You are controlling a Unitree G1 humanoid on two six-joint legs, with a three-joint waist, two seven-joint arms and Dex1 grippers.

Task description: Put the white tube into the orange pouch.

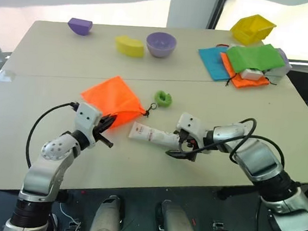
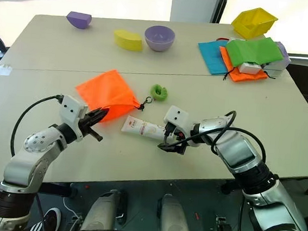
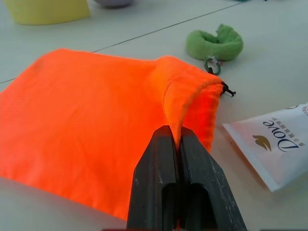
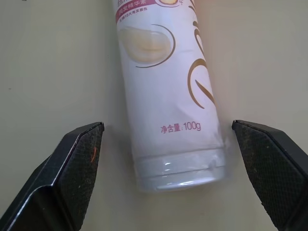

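Observation:
The orange pouch [image 1: 114, 98] lies on the table with one edge lifted, its gathered mouth toward the white tube [image 1: 149, 135]. My left gripper [image 3: 175, 139] is shut on a fold of the pouch's fabric at the mouth's rim. A dark cord with a small metal ring [image 3: 211, 66] trails from that mouth. The tube rests on the table just right of the pouch, flat end toward it. My right gripper [image 4: 167, 126] is open over the tube's cap end, with one finger [image 4: 77, 163] on each side and a gap to the tube on both.
A soft green ring [image 1: 163, 98] sits just behind the tube. Along the far edge are a purple block [image 1: 79, 26], a yellow block [image 1: 129, 46], a purple bowl [image 1: 161, 43] and a yellow bin [image 1: 252, 28]. Stacked cloths [image 1: 246, 61] lie at the back right.

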